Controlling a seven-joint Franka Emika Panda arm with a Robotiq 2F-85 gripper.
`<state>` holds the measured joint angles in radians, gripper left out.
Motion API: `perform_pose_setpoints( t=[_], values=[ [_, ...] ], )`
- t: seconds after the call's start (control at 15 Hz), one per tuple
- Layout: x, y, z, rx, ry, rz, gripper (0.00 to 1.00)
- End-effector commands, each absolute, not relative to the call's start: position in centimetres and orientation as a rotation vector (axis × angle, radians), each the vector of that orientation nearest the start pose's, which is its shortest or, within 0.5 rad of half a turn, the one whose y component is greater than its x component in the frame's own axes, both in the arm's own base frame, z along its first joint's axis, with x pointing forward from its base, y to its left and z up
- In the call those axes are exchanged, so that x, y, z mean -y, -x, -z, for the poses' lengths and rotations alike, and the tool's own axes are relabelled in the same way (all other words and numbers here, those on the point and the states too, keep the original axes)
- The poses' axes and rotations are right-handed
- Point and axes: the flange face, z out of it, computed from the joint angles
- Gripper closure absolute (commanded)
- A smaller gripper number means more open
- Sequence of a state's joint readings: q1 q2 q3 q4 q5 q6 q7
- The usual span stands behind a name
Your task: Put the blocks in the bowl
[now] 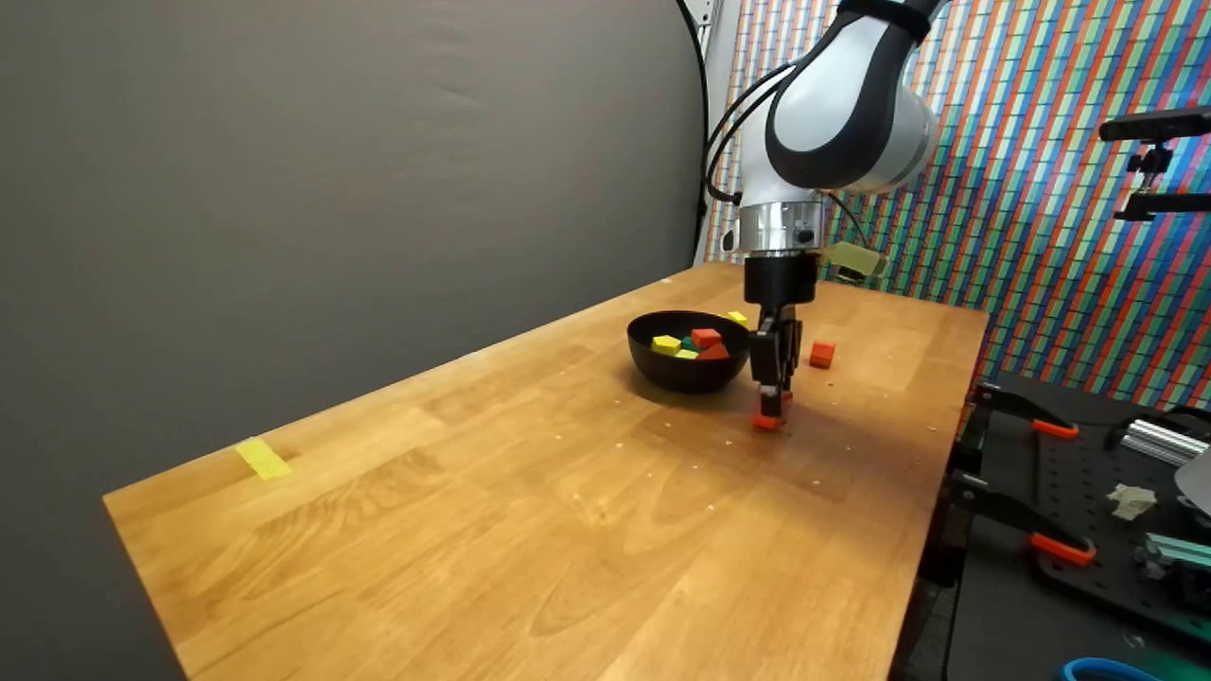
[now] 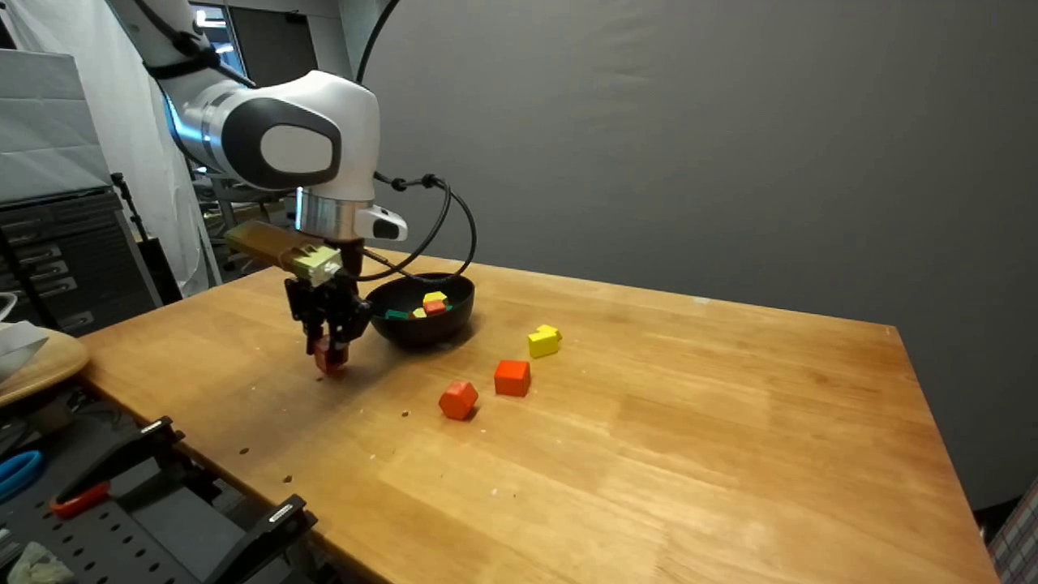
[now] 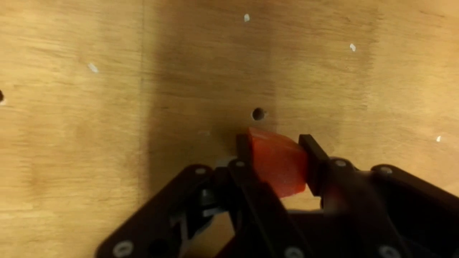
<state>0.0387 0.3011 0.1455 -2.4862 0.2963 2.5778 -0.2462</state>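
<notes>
The gripper (image 3: 276,150) is clamping a red block (image 3: 281,172). In the wrist view, the two jaws are bearing on opposite sides of the block, below and right of the frame centre. A dark hole (image 3: 258,114) in the worktop (image 3: 71,143) is lying just above the block in the frame.

In both exterior views, the gripper is pointing downward near the bowl (image 1: 676,376), and the red block is sitting at its lower end, outside the bowl and low at the worktop. Contact with the worktop is not showing clearly. The bowl is standing upright, just right of centre in an exterior view, and is containing yellow blocks (image 1: 666,345), a green block (image 1: 691,343) and red blocks (image 1: 706,338); overlap is preventing an exact count.

In an exterior view, a square-faced red block (image 2: 512,378) is resting on the worktop just below the frame centre. A faceted red block (image 2: 459,401) is resting just beside it, to the lower left. A yellow block (image 2: 542,345) is resting near both, to the upper right, with more yellow showing just behind it.

In an exterior view, a strip of yellow tape (image 1: 264,459) is lying on the worktop at the left of the frame.
</notes>
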Motion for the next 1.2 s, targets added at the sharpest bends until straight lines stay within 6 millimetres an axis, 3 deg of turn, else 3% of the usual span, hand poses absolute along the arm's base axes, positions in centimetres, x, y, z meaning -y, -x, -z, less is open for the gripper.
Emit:
perform_pose_setpoints(
  t=[0.0,0.13,0.27,0.47,0.53,0.73,0.93,1.13],
  values=[
    [-7.8,-43.2,-20.7,0.238,3.023,-0.359,0.88],
    [-8.2,-43.0,-24.1,0.281,3.089,-0.249,0.88],
    [-8.6,-44.1,-27.4,0.319,3.103,-0.052,0.88],
    [-8.2,-48.0,-29.9,0.326,3.08,0.147,0.88],
    [-7.9,-49.2,-30.0,0.309,3.075,0.176,0.88],
    [-6.5,-53.0,-27.7,0.238,3.065,0.126,0.88],
    [-5.5,-56.2,-24.2,0.184,3.066,0.065,0.88],
    [-5.8,-58.5,-21.8,0.168,3.043,0.022,0.88]
  ],
)
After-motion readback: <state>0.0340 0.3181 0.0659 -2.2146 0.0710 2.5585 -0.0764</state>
